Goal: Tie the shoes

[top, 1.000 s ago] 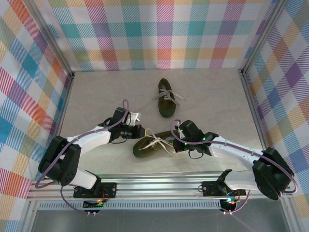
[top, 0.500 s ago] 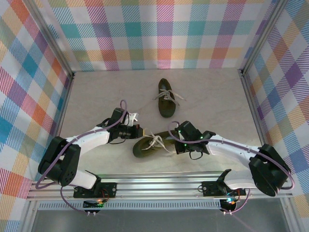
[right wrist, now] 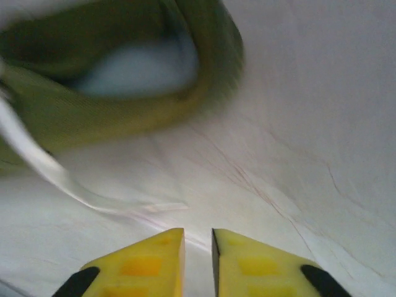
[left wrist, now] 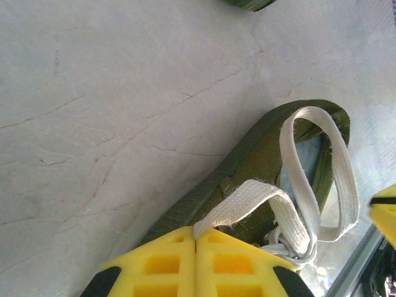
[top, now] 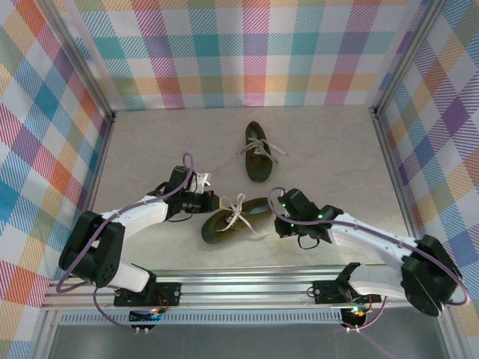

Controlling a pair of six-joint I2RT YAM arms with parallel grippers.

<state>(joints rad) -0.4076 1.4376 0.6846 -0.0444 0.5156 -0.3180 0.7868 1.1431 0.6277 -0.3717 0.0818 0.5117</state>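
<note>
The near olive-green shoe (top: 224, 224) lies sole down between my arms, its cream laces (top: 241, 213) loosely looped. The far shoe (top: 257, 166) sits further back with its laces in a bow. My left gripper (top: 214, 203) is at the near shoe's left side. In the left wrist view it (left wrist: 196, 238) is shut on a flat lace end (left wrist: 247, 204) that arcs up from the shoe's tongue (left wrist: 263, 154). My right gripper (top: 276, 220) sits by the shoe's heel. Its yellow fingers (right wrist: 148, 260) stand slightly apart, holding nothing. A blurred lace (right wrist: 80, 192) lies on the table before them, and the heel opening (right wrist: 136, 68) is ahead.
Plaid walls (top: 45, 134) enclose the marble-look table (top: 337, 164) on three sides. An aluminium rail (top: 239, 288) runs along the near edge by the arm bases. A sliver of the far shoe (left wrist: 247, 3) shows at the top of the left wrist view.
The right gripper has let go of its lace and parted slightly. The near shoe has slid and turned a little to the left. The left gripper keeps its hold on the lace.
</note>
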